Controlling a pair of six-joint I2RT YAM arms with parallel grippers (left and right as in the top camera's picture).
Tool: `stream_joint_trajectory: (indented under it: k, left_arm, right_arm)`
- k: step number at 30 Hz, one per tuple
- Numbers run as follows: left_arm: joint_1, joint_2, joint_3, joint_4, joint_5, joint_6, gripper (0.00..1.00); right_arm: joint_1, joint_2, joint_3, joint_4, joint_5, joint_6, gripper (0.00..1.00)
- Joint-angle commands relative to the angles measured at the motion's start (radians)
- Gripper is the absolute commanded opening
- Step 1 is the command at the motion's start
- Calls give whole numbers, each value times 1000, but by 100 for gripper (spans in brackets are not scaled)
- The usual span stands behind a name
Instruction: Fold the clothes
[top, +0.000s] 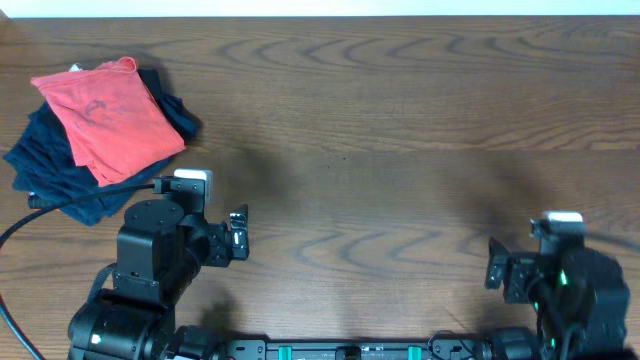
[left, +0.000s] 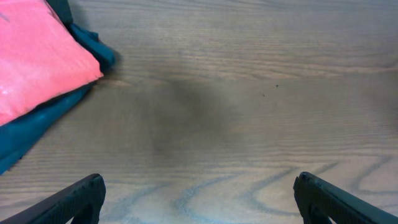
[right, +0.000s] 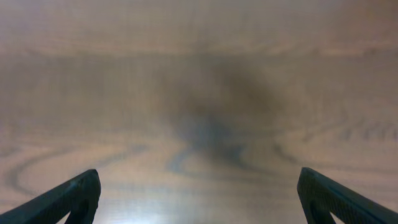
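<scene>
Red-orange T-shirt (top: 115, 120) (lettering barely legible) half-hides navy garments (top: 40, 165); both jaws apart.

place: robot lab bench | evid: wood-grain table (top: 400, 110), L arm (top: 150, 250), R arm (top: 575, 280)

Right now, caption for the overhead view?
Folded red-orange T-shirt atop dark garments; left gripper and right gripper open, empty.

Wooden table (top: 400, 120) open to pass across centre and right; red-orange T-shirt (top: 115, 115) atop navy garments (top: 40, 160) crowds far-left corner
</scene>
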Motion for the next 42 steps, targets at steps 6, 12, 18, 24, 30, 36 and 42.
stream_joint_trajectory:
  k: [6,12,18,24,30,36,42]
  left_arm:
    - [0,0,0,-3,-19,-5,98]
    - [0,0,0,-3,-19,-5,98]
    - [0,0,0,-3,-19,-5,98]
    - [0,0,0,-3,-19,-5,98]
    - [0,0,0,-3,-19,-5,98]
    - [0,0,0,-3,-19,-5,98]
    - [0,0,0,-3,-19,-5,98]
  right_arm:
    - [-10,-369,-292,153,-76,-47,99]
    - [-11,-408,-489,428,-109,-70,99]
    - [-11,-412,-752,950,-111,-160,99]
    - [-10,-412,-815,1027,-143,-133,99]
    - [-10,-410,-815,1026,-140,-132,99]
    - [-10,-410,-815,1026,-140,-132,99]
    - [-10,-410,-815,1026,-140,-132,99]
